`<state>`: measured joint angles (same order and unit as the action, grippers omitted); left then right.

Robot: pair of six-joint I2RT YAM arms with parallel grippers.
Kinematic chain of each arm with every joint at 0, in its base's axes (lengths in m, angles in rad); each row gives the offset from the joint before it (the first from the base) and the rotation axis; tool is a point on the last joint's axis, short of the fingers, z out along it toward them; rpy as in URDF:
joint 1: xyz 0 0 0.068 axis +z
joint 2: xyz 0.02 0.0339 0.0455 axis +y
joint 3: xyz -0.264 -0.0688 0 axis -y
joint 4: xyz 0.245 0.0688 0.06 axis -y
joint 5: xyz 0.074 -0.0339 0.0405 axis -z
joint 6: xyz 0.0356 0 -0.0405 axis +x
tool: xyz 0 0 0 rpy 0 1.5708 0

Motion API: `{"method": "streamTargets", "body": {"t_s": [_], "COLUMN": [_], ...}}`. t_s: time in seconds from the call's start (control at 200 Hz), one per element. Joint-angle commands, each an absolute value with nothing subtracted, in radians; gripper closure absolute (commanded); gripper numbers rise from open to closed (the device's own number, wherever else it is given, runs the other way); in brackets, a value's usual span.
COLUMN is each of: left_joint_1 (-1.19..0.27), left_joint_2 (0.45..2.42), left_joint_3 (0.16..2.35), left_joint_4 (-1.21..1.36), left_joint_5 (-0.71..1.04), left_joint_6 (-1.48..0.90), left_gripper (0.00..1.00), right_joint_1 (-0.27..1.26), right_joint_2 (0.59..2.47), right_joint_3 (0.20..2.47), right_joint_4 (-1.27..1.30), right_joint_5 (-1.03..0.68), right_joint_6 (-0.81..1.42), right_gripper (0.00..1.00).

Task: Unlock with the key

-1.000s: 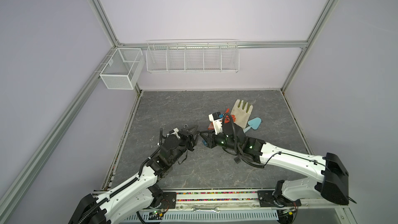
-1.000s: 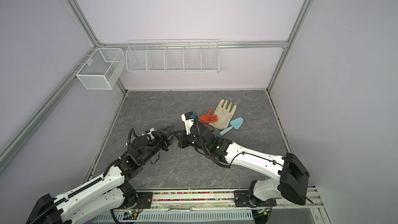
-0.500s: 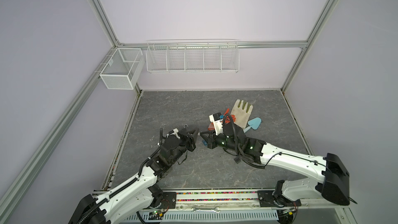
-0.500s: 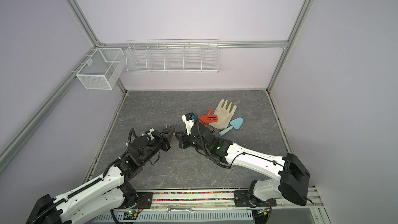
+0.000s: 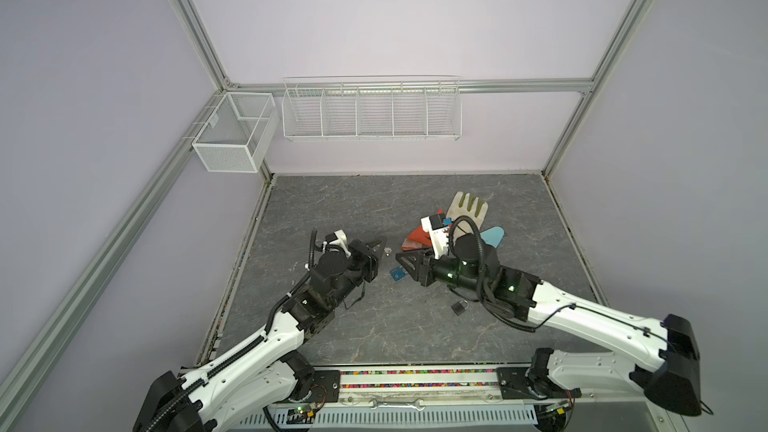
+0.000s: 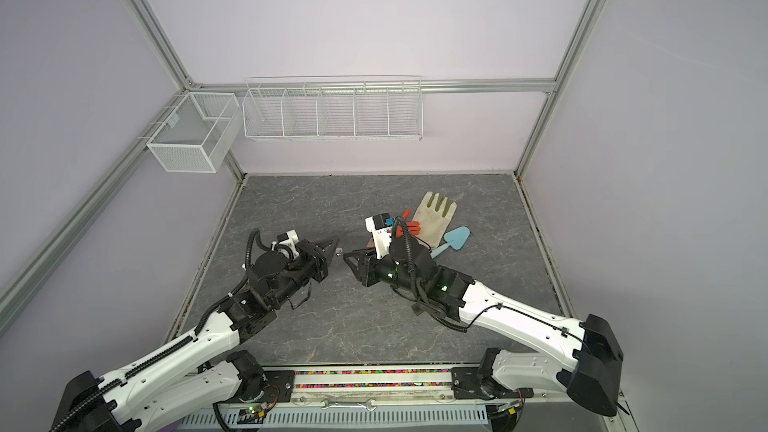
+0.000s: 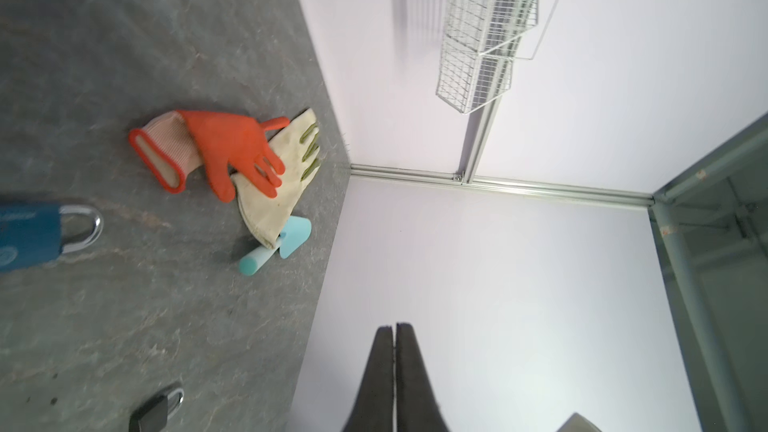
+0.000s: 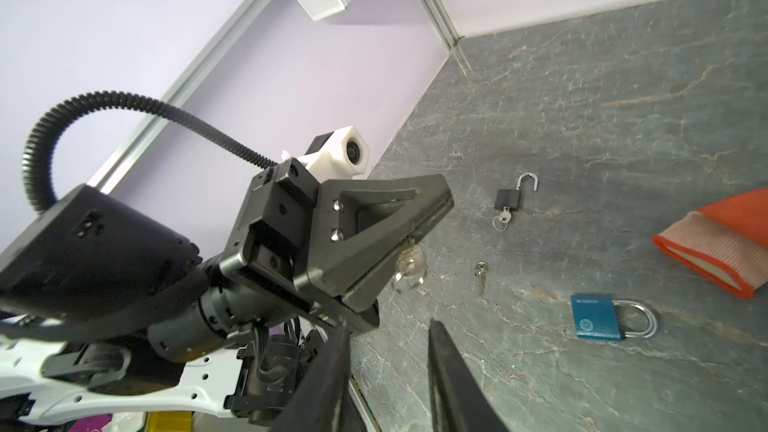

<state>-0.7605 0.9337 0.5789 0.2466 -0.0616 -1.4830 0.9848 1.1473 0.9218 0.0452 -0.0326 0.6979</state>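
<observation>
Left gripper (image 8: 415, 238) clenched a key (image 8: 409, 263) at its jaw tips; right gripper (image 8: 388, 324) stood parted, empty, tips near the key, blue padlock (image 8: 596, 317) just beside them.

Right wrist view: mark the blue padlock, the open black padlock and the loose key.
blue padlock (image 8: 595, 317), right wrist view, on its body.
black padlock (image 8: 505, 199), right wrist view, on its body.
loose key (image 8: 481, 267), right wrist view, on its head.
</observation>
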Motion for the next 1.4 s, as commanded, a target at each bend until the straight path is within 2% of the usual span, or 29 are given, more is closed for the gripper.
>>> {"method": "streamTargets", "body": {"t_s": [0.0, 0.13, 0.36, 0.7, 0.88, 1.399], "left_joint_1": [-0.762, -0.771, -0.825, -0.85, -0.851, -0.853], "left_joint_2": [0.984, 1.068, 1.158, 1.153, 1.142, 1.116], "left_joint_3": [0.654, 0.709, 0.76, 0.76, 0.76, 0.75], "left_joint_4": [0.242, 0.319, 0.458, 0.555, 0.552, 0.576], "left_joint_5": [-0.002, 0.12, 0.233, 0.316, 0.323, 0.324], "left_joint_6": [-1.171, -0.987, -0.765, -0.702, -0.696, -0.703], "left_gripper": [1.0, 1.0, 1.0, 1.0, 1.0, 1.0], "right_joint_1": [0.913, 0.832, 0.674, 0.631, 0.635, 0.667], "right_joint_2": [1.074, 0.986, 0.948, 1.018, 1.088, 1.128], "right_joint_3": [0.859, 0.822, 0.731, 0.671, 0.654, 0.678], "right_joint_4": [0.008, -0.017, 0.155, 0.392, 0.589, 0.608], "right_joint_5": [-0.212, -0.355, -0.595, -0.664, -0.69, -0.648], "right_joint_6": [0.727, 0.716, 0.855, 0.893, 0.964, 0.94], "right_gripper": [0.57, 0.42, 0.41, 0.48, 0.56, 0.73]}}
